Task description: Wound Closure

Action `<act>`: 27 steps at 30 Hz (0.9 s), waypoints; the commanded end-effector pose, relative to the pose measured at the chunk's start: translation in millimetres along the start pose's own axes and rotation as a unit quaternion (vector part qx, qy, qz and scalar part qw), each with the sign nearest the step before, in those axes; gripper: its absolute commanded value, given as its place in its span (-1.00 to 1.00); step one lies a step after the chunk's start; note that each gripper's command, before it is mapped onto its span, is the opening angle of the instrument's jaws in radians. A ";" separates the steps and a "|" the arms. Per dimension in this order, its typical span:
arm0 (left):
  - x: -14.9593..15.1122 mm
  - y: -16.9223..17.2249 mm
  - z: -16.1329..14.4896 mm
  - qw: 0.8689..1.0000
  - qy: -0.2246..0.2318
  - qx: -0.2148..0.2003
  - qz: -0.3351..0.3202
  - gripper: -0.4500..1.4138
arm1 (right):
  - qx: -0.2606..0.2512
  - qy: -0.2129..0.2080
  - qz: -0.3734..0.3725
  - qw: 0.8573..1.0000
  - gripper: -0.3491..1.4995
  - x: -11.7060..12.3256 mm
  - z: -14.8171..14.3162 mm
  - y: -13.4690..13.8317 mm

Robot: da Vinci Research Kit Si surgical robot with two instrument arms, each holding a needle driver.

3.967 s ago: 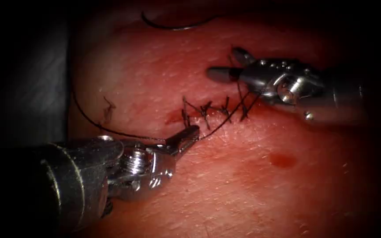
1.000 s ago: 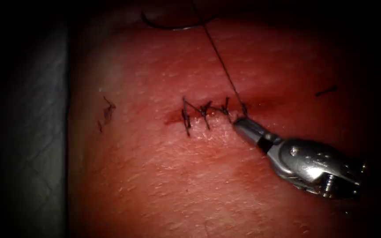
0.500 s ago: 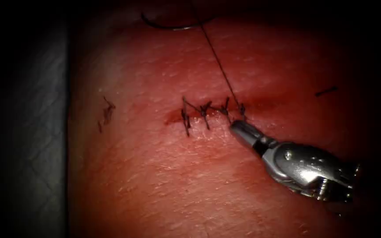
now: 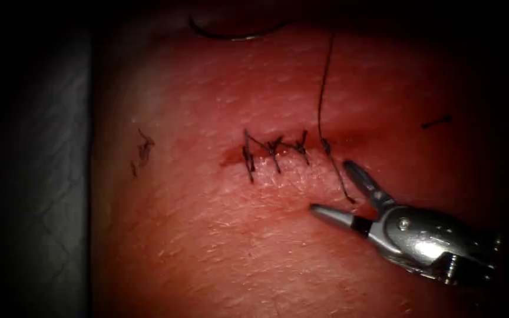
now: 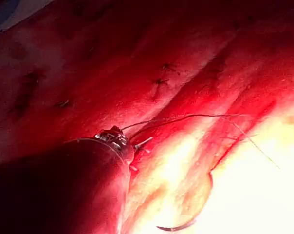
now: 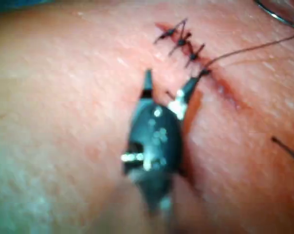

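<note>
Half of the needle [image 4: 231, 34] is lost in shadow at the far edge of the tissue [image 4: 219, 247], lying flat, its curve running left to right, held by nothing. Four stitches [image 4: 284, 148] are counted along the cut [image 4: 237, 156]. One thread [image 4: 323, 88] rises from the rightmost knot. One cut end of thread [image 4: 436, 122] lies right. The right claw [image 4: 334, 188] is spread apart, empty, just below the cut. The left claw [image 5: 119, 139] is poorly seen; its state cannot be told.

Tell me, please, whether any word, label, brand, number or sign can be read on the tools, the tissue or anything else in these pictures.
None: no readable text stands on the right arm's tool, its jaws open and empty, on the left arm's tool, on the tissue, the thread or the needle lying free.
</note>
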 end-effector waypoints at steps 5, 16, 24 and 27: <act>4.6 -0.3 -2.4 1.000 0.019 -0.004 -0.021 -1.00 | 0.007 -0.001 0.004 1.000 0.80 0.7 -0.6 -1.4; 9.7 0.3 -5.6 0.999 0.035 -0.002 -0.014 -1.00 | 0.019 -0.023 0.041 0.999 0.60 1.9 -1.8 1.6; 13.2 -0.7 -9.6 0.998 0.059 0.003 -0.022 -1.00 | 0.021 -0.030 0.051 0.998 0.60 1.4 -0.3 3.9; 14.6 -0.8 -11.2 0.998 0.066 0.002 -0.023 -1.00 | 0.020 -0.030 0.051 0.998 0.60 1.5 0.1 4.1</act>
